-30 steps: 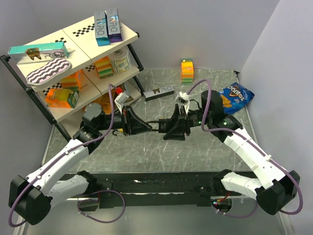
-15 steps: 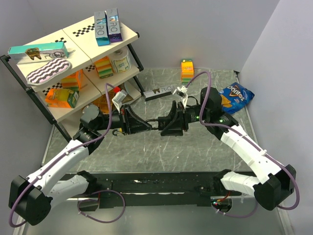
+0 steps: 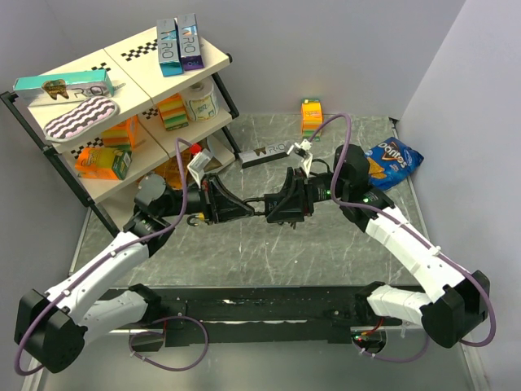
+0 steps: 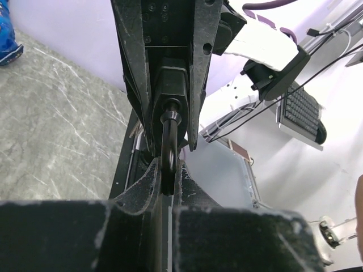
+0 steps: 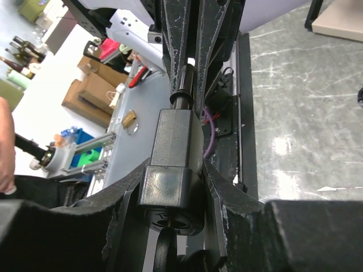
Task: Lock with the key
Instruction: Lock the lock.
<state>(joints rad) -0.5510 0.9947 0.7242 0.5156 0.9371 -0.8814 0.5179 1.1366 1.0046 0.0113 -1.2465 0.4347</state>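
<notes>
Black lock [image 5: 174, 136]: the right tool [image 5: 173, 184] clamps its body, the left tool [image 4: 168, 173] pinches its shackle [image 4: 169, 139]. The right has nudged leftward, probably pressing the shackle home.

The grey marbled bench [image 3: 269, 252] carries a shelf rack [image 3: 138, 77] at its far left corner. A flat black box [image 3: 264, 152] lies near the middle back, an orange carton [image 3: 311, 115] stands behind it, and a blue chip bag [image 3: 392, 160] lies at far right.
</notes>
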